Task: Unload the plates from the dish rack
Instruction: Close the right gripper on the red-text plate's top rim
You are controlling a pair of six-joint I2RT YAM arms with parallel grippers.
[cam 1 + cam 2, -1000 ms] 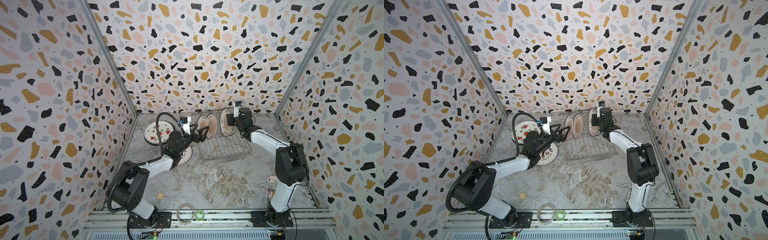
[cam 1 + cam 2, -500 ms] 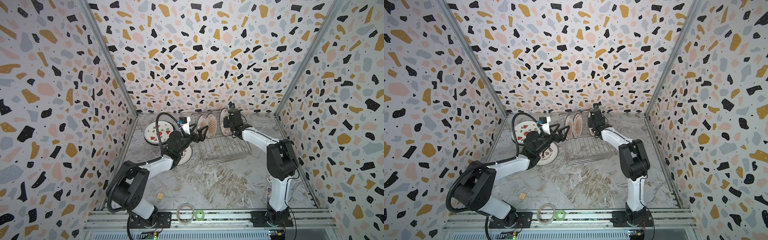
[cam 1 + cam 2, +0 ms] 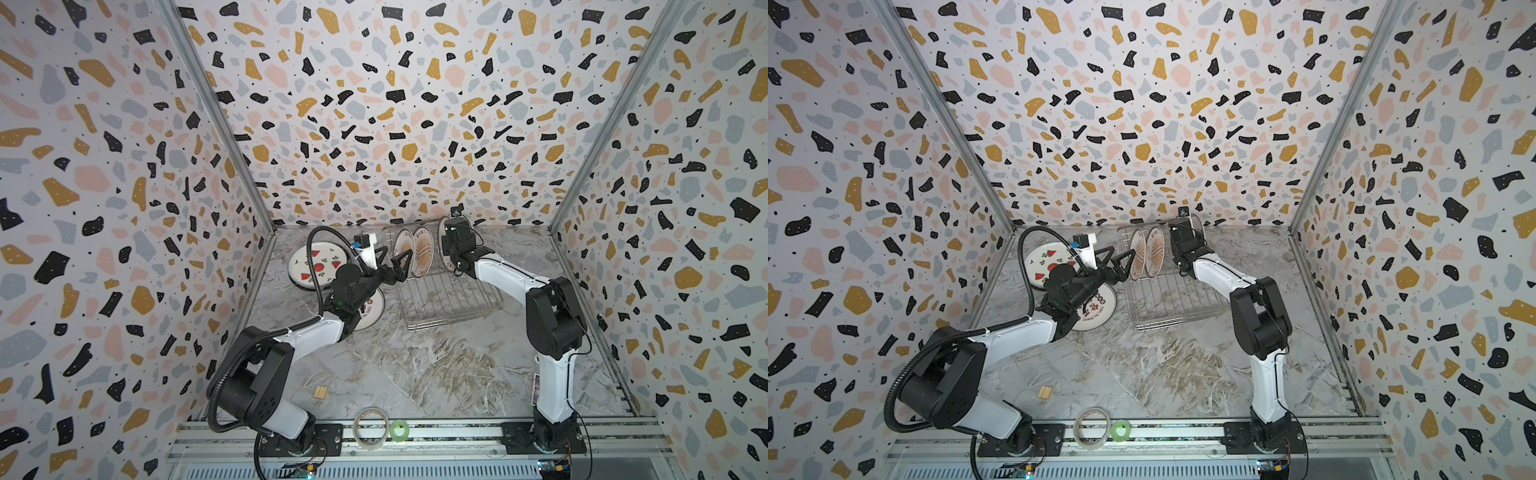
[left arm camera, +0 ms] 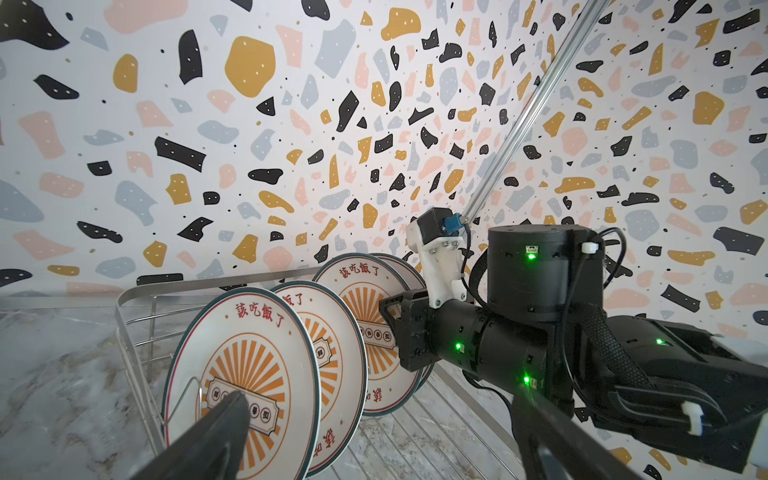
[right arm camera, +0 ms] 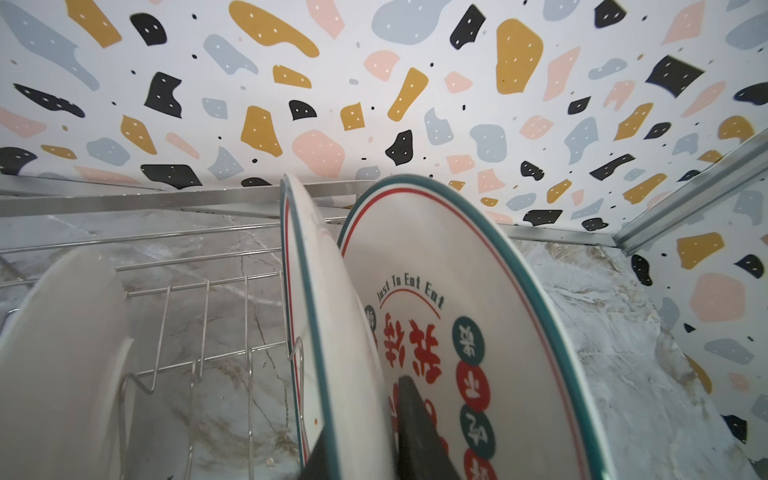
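Right wrist view: right fingers (image 5: pixel 419 419) pinch one plate (image 5: pixel 324 291) at its rim; left fingers (image 4: pixel 220 432) spread.

left arm (image 3: pixel 316 332) stretched high n forward, left end effector (image 3: pixel 395 258) gaping wide. right arm (image 3: pixel 505 276) elbow up, right end effector (image 5: pixel 361 432) pinching plate (image 5: pixel 328 299) rim

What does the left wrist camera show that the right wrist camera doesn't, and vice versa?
Left wrist only: three orange sunburst plates face-on, and the right arm's black wrist. Right wrist only: the plate printed Just To Eat Eat, and the right claw astride the rim of the neighbouring plate. Both: the dish rack, marble table and speckled wall.
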